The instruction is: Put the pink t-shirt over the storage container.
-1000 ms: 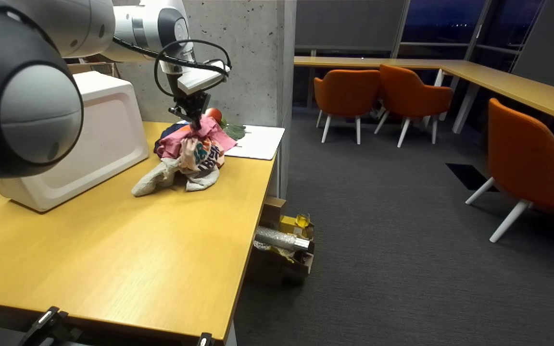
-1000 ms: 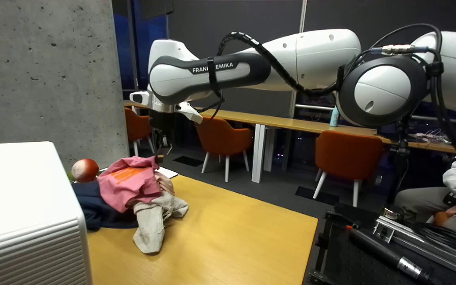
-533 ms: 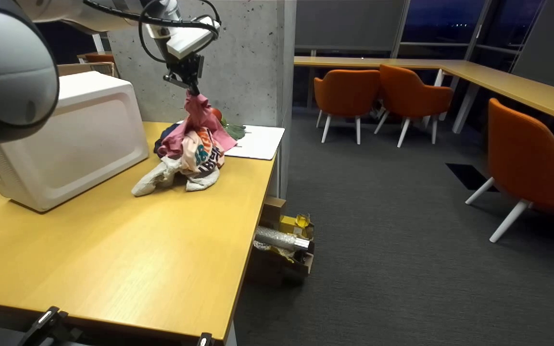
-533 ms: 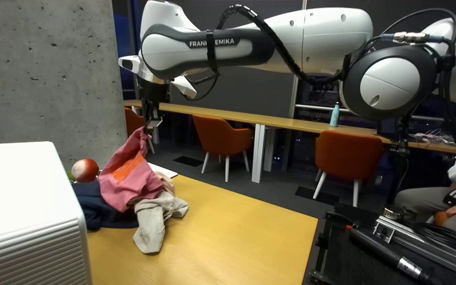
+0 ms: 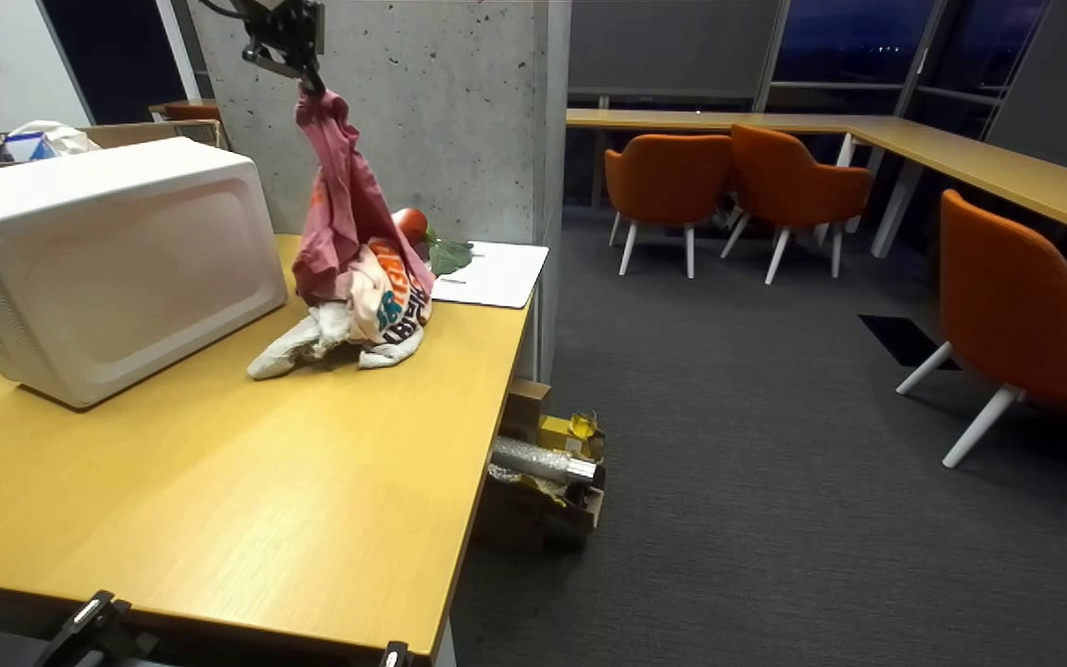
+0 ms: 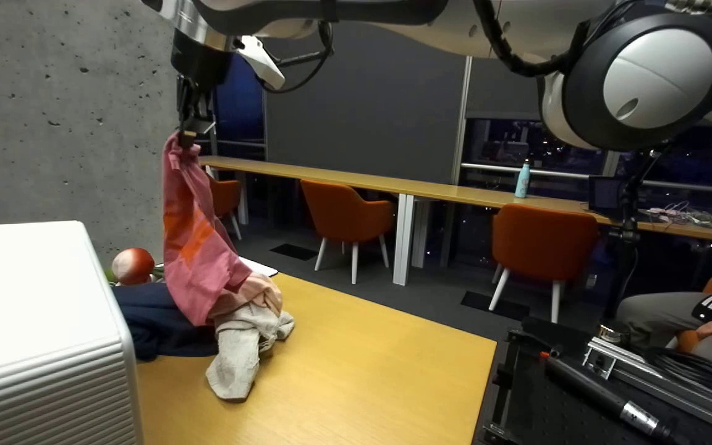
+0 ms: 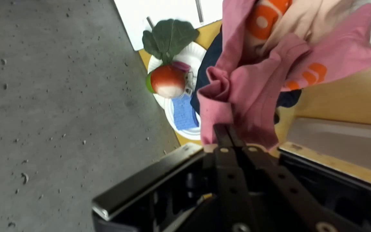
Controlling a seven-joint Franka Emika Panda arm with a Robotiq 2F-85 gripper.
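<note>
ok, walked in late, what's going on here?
The Franka arm has its pincer shut on one end of the pink t-shirt, holding it up. Its lower part hangs down to a pile of other clothes on the table. The white storage container stands beside that pile; the t-shirt isn't over it yet.

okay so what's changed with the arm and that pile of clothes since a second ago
The gripper has risen and shifted toward the storage container, hauling up the pink t-shirt it grips. Below it, the beige cloth has shifted slightly. The container and the white board stayed put.
</note>
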